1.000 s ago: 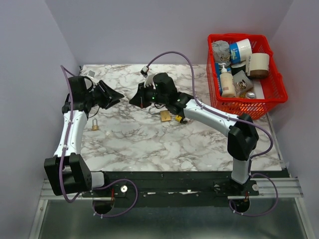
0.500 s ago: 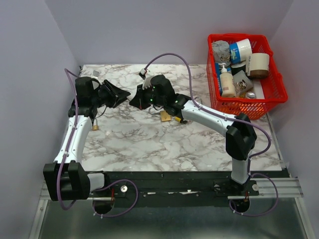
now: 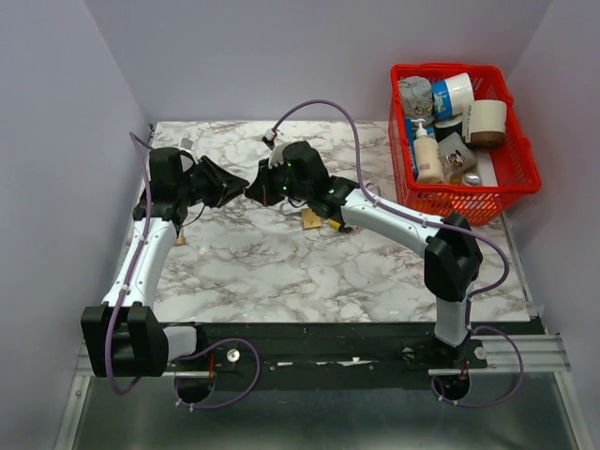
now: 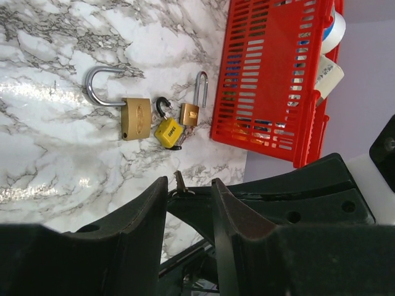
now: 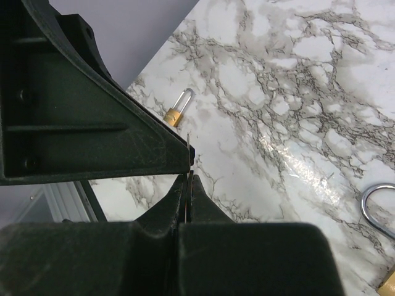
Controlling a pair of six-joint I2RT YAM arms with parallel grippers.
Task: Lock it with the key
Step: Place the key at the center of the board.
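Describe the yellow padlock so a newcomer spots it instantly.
Start at the red plastic basket on the marble table; three padlocks lie in a row beside it. The yellow padlock is the middle one, between the large brass padlock and the small brass padlock. It alone has a yellow body and black shackle.

A basket stands at the far right corner of the surface, with bottles and tubs in it. Near the middle, three padlocks lie close together in a row running toward the basket: the large padlock leftmost, the middle padlock just beside it, and the third padlock nearest the basket. A lone padlock lies well apart at the left edge.
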